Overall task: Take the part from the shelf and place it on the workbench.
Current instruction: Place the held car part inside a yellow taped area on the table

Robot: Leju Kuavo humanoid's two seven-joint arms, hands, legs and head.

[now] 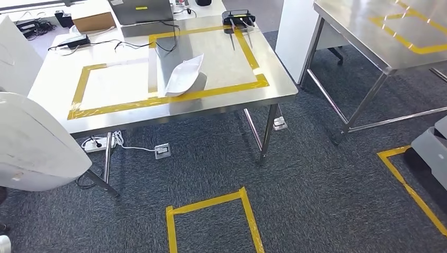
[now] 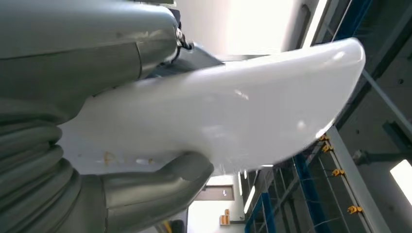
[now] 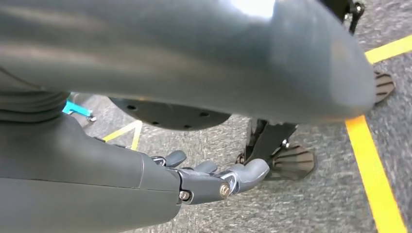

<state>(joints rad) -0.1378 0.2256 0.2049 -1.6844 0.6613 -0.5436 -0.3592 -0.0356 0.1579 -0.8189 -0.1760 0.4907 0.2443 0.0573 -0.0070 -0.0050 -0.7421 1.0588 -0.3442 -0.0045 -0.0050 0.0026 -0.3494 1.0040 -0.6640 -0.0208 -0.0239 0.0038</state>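
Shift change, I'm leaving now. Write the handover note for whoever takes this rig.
Left hand: grips a large white part, also seen at the head view's left edge.
Right hand: holds nothing, hangs over the carpet, fingers slightly curled.
Workbench: one white part already lies inside the yellow tape frame.
Done: part picked up.
Left: step to the workbench and set the held part down.

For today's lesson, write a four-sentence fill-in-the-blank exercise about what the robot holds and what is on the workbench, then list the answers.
1. The left hand holds a curved part coloured ____.
2. A second white part lies on the ____.
3. The rectangle marked on that surface is made of ____ tape.
4. The right hand hangs over the floor and holds ____.

Answers: white; workbench; yellow; nothing
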